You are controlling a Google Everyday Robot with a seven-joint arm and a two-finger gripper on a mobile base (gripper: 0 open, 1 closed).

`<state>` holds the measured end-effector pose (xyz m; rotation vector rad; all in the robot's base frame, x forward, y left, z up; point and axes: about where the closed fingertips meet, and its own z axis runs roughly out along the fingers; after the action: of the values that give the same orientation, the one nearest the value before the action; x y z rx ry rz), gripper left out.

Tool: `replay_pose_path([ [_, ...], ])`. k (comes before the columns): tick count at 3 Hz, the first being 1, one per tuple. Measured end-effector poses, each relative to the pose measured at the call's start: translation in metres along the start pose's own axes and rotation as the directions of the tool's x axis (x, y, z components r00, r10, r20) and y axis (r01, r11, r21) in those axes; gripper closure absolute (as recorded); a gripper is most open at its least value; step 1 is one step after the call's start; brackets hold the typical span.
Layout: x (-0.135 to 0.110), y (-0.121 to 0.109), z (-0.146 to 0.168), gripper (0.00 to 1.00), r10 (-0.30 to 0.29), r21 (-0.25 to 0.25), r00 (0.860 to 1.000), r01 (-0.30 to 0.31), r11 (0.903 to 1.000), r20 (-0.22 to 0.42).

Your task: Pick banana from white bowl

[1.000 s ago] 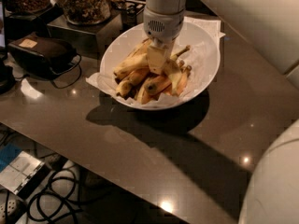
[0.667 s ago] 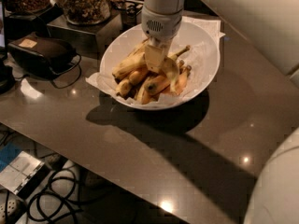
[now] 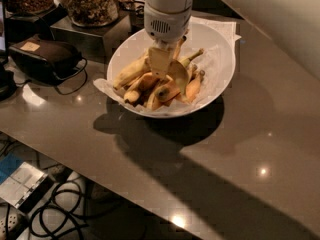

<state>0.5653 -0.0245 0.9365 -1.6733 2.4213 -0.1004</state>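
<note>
Gripper point(image 3: 161, 68) at upper centre of frame, below the white arm point(image 3: 167, 4), down among the fruit in the white bowl point(image 3: 215, 46). Tip at the top of the pile, touching or just above it; cannot tell which. Open or closed: cannot tell, outline merges with the fruit. Banana point(image 3: 131, 73) in left half of bowl, pale, arched, lying from lower left up toward the gripper, upper end at it; cannot tell whether held. Smaller orange-yellow bananas point(image 3: 192, 86) heaped right of and below the gripper. Bowl on dark glossy table point(image 3: 225, 154); white paper point(image 3: 227, 30) poking out behind the rim. Glass jars point(image 3: 90, 4) at upper left, one on a metal box point(image 3: 87, 34). Black device point(image 3: 40, 59) at left edge. Cables point(image 3: 60, 209) at lower left, below the table edge.
</note>
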Motion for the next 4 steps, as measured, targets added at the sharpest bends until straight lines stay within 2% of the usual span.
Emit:
replay_pose_path([
  [1, -0.01, 0.026, -0.026, 1.0, -0.095, 0.036, 0.995, 0.095, 0.9948, 0.014],
  [3, -0.019, 0.027, -0.029, 1.0, -0.103, 0.053, 0.994, 0.102, 0.9934, 0.028],
  [4, -0.04, 0.04, -0.036, 1.0, -0.136, 0.058, 0.99, 0.134, 0.9892, 0.024],
])
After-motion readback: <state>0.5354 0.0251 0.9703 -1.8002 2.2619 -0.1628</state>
